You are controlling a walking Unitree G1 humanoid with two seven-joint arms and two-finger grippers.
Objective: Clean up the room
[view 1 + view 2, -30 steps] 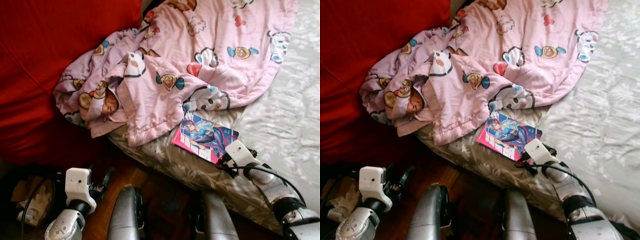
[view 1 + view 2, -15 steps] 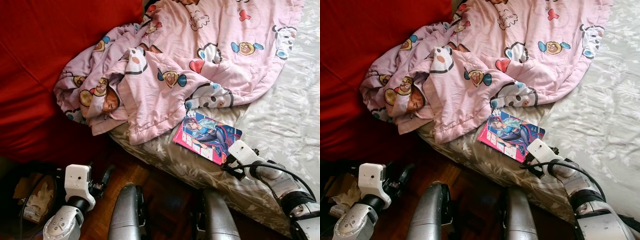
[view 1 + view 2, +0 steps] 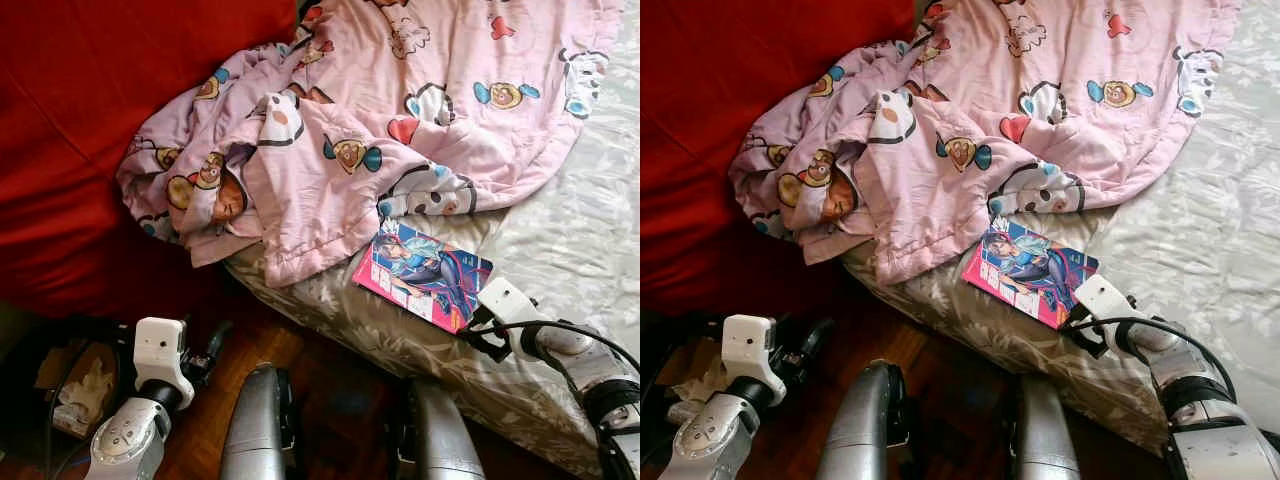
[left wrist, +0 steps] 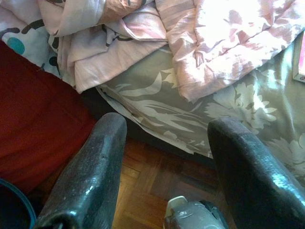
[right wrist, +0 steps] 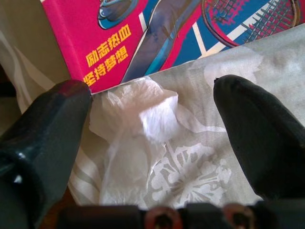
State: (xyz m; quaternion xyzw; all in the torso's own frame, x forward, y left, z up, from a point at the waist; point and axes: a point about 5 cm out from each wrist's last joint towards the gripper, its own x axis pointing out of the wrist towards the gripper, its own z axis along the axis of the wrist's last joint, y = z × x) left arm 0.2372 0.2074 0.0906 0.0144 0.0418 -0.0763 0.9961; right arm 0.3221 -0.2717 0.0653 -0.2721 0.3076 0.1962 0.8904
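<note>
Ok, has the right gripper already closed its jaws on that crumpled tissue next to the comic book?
No, the right gripper has its jaws spread wide, with the crumpled tissue lying loose between them on the bedsheet.

Tight at the near bed edge, open to the right

Crumpled tissue (image 5: 138,119) lies free between spread right gripper (image 5: 152,124) fingers; book (image 3: 430,272) blocks just beyond; pink blanket (image 3: 400,120) heaps far-left; bare sheet (image 3: 580,230) right.
</note>
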